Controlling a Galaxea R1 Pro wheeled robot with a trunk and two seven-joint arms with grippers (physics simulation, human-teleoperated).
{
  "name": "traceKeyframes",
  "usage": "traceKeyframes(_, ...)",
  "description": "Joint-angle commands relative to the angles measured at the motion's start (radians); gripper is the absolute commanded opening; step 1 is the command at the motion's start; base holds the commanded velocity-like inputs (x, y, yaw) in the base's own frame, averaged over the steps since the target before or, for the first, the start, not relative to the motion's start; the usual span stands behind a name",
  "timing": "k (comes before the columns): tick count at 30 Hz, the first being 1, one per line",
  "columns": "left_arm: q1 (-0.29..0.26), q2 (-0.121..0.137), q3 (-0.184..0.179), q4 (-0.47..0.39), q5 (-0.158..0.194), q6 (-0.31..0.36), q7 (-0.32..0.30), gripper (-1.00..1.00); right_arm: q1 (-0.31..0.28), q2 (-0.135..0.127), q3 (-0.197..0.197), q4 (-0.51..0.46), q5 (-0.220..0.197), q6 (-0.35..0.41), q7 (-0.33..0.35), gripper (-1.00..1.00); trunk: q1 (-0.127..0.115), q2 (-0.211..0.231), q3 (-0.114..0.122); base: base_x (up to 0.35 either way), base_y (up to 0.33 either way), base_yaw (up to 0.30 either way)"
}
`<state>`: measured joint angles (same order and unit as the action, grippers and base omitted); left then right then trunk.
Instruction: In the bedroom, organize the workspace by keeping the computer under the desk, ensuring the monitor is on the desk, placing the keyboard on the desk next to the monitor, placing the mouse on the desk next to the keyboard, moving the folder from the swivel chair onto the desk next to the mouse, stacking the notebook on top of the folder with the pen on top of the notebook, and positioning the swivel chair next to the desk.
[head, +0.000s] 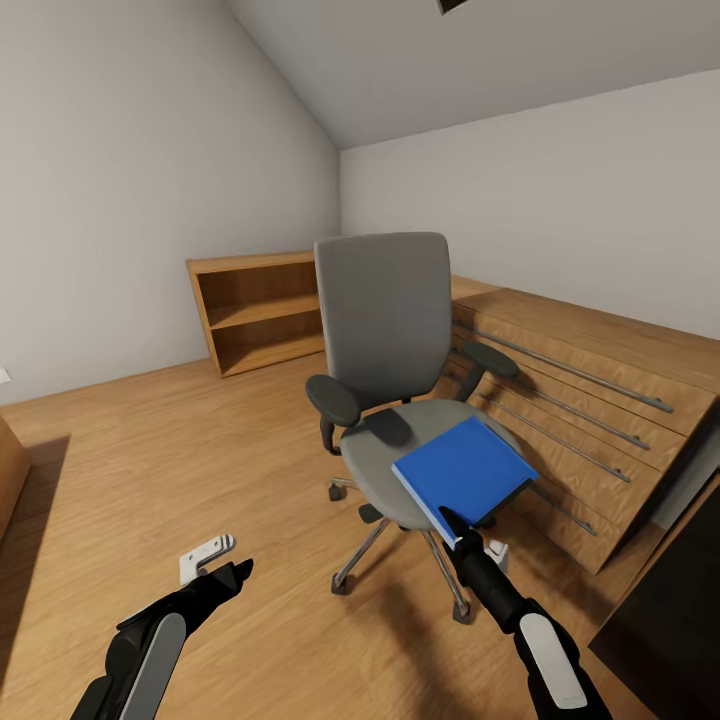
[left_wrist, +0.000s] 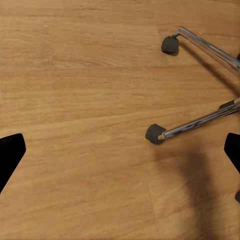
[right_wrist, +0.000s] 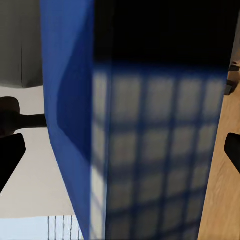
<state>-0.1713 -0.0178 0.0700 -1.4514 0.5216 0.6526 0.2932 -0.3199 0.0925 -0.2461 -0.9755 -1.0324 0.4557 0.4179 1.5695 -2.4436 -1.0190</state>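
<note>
1. Black fingertips frame the left wrist view with bare wood floor (left_wrist: 80, 100) between them, so we judge the left gripper (head: 232, 574) open and empty. It hangs low over the floor, near the chair's front castors (left_wrist: 154, 134).

2. We find the right gripper (head: 452, 527) at the near corner of the folder (head: 462, 474), on the robot's right. In the right wrist view the folder (right_wrist: 70, 125) sits between the two dark tips and very close to the camera, with a blurred grid reflected on its surface.

3. We cannot tell from these renders whether the right jaws have closed on the folder or only bracket it. The head view shows the gripper touching or overlapping the folder's near edge.

4. We locate the folder on the front right part of the chair (head: 385, 330) seat, its near corner overhanging the seat rim toward the right arm. Its long axis appears to run diagonally, away from the right gripper toward the seat centre.

5. We judge the right arm far the nearer; the left is well apart, across the chair base.

6. We note a dark surface at the right edge of the head view, possibly the desk (head: 670, 620), beside the right arm.

7. Beyond the chair stand a low drawer unit (head: 590, 400) and an open shelf (head: 260, 310) against the wall.
</note>
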Motion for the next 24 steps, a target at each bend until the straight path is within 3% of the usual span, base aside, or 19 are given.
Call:
traceKeyframes(1,-0.001,-0.001,0.001,-0.001,0.011,0.004,0.008,1.00,-0.001,0.001,-0.004,0.000,-0.006,0.009,0.001,1.00,0.000,0.000,-0.001,0.000,0.000,0.000)
traceKeyframes(6,-0.001,-0.001,0.001,-0.001,0.011,0.004,0.007,1.00,-0.001,0.001,-0.004,0.000,-0.006,0.009,0.001,1.00,0.000,0.000,-0.001,0.000,0.000,0.000)
traceKeyframes(7,-0.001,-0.001,0.001,-0.001,0.012,0.004,0.007,1.00,-0.001,0.001,-0.004,0.000,-0.006,0.009,0.001,-1.00,0.000,0.000,-0.001,0.000,0.000,0.000)
traceKeyframes(19,-0.001,-0.002,0.001,0.000,0.012,0.004,0.009,1.00,-0.001,0.001,-0.005,0.000,-0.006,0.009,0.001,-1.00,0.000,0.000,-0.001,0.000,0.000,0.000)
traceKeyframes(24,-0.001,-0.002,-0.002,0.000,0.011,0.004,0.010,1.00,-0.001,0.001,-0.005,0.000,-0.005,0.009,0.001,-1.00,-0.019,0.035,0.015,0.000,0.000,0.000)
